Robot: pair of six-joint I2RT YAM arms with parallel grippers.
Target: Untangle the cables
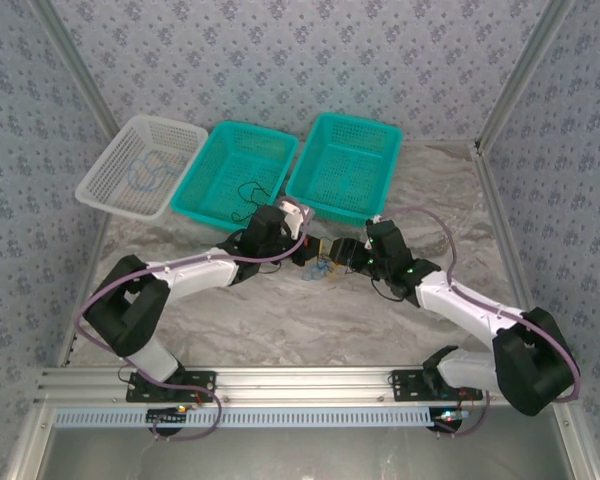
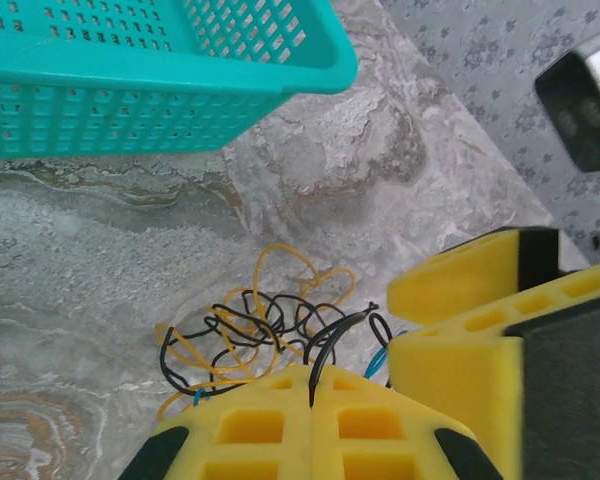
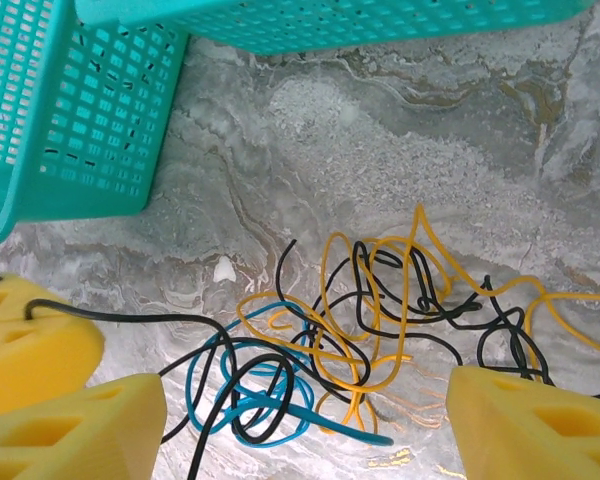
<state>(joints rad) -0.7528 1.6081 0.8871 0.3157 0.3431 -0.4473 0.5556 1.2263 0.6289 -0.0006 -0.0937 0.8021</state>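
Left wrist: left fingers (image 2: 260, 425) pinch a black cable (image 2: 325, 355); right fingers (image 3: 520, 425) released astride the cables (image 3: 360, 320)

The walls (image 1: 280, 60) carry grey-blue wallpaper with a small flower pattern. The table (image 1: 310, 320) has a grey marble-like cover. Metal posts (image 1: 76, 65) stand at the corners.

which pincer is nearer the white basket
Left. The left pincer, pinching a black cable, lies right of the white basket and nearer the arm bases; the right pincer faces it from farther right.
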